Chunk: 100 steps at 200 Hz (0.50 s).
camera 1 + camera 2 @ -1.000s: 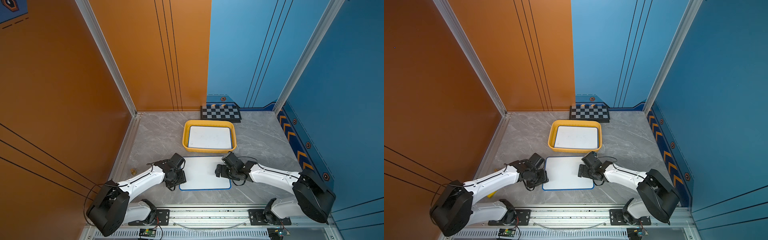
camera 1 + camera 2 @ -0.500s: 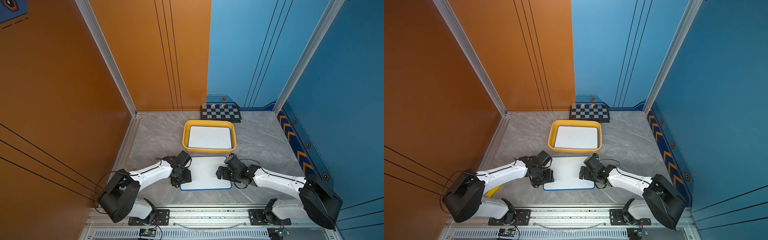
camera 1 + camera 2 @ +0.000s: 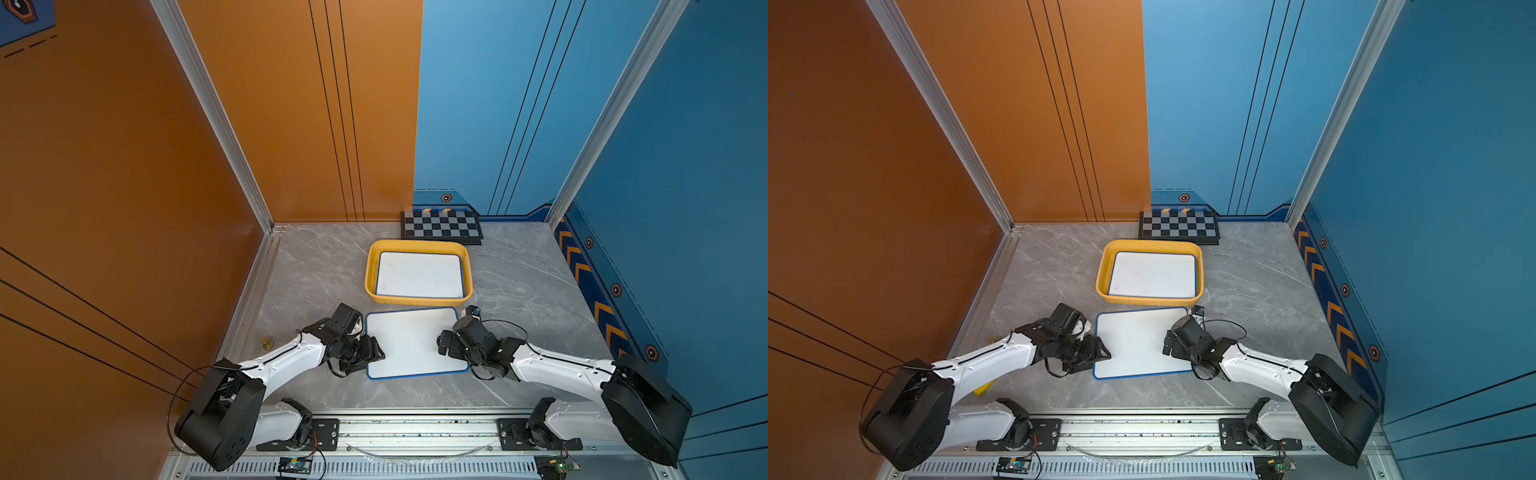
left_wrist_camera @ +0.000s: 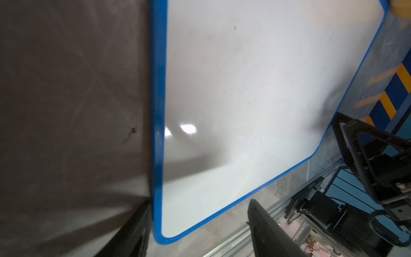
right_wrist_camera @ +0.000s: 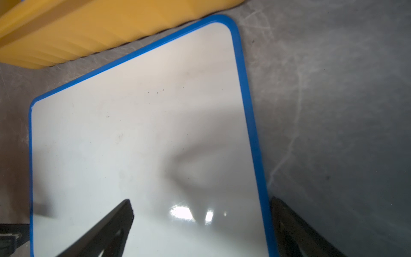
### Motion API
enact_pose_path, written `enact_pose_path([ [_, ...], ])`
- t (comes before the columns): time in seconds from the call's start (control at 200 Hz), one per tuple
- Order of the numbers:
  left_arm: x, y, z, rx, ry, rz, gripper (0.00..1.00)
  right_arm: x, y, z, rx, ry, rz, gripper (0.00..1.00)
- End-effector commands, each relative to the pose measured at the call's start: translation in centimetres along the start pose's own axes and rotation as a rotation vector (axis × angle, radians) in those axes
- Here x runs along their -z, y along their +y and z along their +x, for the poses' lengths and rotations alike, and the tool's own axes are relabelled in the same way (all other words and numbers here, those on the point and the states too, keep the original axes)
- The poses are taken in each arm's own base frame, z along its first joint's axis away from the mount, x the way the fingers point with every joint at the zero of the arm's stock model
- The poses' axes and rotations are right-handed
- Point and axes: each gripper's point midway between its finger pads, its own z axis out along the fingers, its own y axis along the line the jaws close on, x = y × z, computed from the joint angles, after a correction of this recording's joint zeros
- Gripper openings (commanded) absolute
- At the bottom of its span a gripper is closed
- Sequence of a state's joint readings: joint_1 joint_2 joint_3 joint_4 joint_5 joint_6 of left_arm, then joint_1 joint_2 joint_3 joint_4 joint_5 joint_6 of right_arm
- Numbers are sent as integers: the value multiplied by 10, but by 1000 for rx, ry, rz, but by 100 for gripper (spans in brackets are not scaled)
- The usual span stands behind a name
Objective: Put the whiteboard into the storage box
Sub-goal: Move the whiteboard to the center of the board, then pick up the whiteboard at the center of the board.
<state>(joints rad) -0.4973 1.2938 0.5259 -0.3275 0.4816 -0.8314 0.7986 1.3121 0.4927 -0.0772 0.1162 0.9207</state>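
Observation:
A blue-rimmed whiteboard [image 3: 415, 343] [image 3: 1138, 340] lies flat on the grey table, just in front of the yellow storage box [image 3: 371, 274] [image 3: 1101, 276]. A second whiteboard [image 3: 419, 274] lies inside the box. My left gripper [image 3: 374, 353] [image 4: 199, 201] is open at the board's front left corner, one finger beside the left rim and one beyond the front rim. My right gripper [image 3: 442, 347] [image 5: 200, 199] is open and straddles the board's right rim, one finger over the white face [image 5: 144, 133] and one over the table. The box wall [image 5: 89, 33] shows beyond the board.
A black-and-grey checkerboard [image 3: 440, 226] leans at the back wall behind the box. A small brass piece [image 3: 266, 343] sits near the left wall. The metal rail [image 3: 415, 432] with both arm bases runs along the front edge. Orange and blue walls enclose the table.
My left gripper has slid right, up to the whiteboard's left edge and front corner, and opened slightly. My right gripper has shifted a little to the right over the board's right edge.

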Motion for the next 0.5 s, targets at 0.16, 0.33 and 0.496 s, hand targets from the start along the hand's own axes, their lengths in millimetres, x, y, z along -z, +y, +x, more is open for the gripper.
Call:
enact_pose_path([
  [0.16, -4, -15, 9, -17, 47, 180, 65, -1, -17, 104, -56, 411, -21, 97],
  [0.33, 1, -14, 5, 1, 28, 200, 62, 3, -22, 102, -66, 400, -11, 97],
  [0.496, 7, -14, 4, 16, 6, 217, 55, 8, -32, 98, -85, 390, 4, 97],
])
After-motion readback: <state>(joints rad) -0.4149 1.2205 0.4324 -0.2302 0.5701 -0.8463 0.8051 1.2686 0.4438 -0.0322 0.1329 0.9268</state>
